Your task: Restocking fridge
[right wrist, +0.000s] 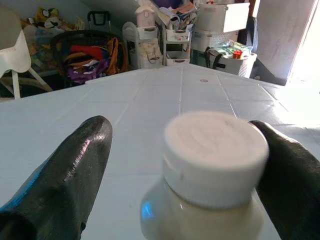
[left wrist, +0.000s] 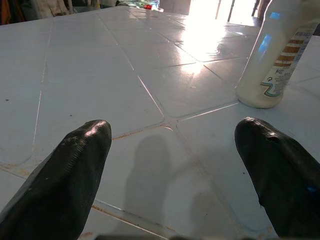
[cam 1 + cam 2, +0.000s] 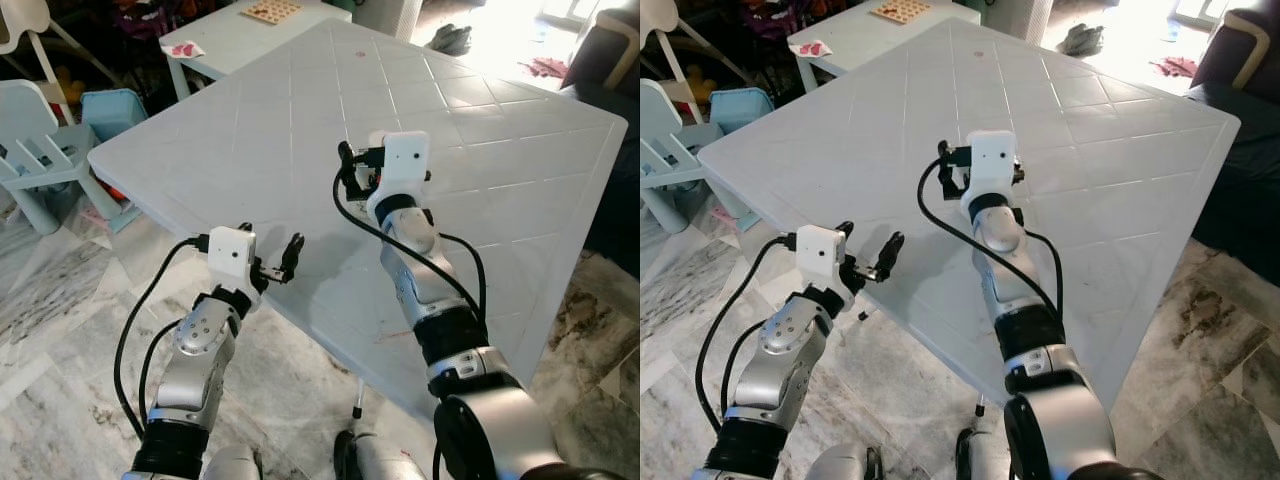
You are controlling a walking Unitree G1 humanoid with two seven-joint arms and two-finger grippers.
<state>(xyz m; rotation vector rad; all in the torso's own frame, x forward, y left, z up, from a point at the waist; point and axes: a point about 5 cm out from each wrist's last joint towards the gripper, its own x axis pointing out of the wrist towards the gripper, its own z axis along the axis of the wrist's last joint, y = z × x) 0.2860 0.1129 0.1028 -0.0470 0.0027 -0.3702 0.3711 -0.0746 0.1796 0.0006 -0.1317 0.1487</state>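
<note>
Standing: bottle (image 1: pixel 212 175) upright on worktop (image 3: pixel 500 150), between right gripper (image 1: pixel 185 165) fingers.
Right fingers: spread, straddling cap, not pinching.
Left gripper (image 3: pixel 280 262): spread, empty.
Handling: likely rigid, smooth, slippery; grip below cap.

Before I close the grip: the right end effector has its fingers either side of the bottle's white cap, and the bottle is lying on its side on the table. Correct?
Not quite. The bottle stands upright on the table, as the left wrist view shows. The rest holds: the right end effector has its open fingers either side of the white cap.
</note>
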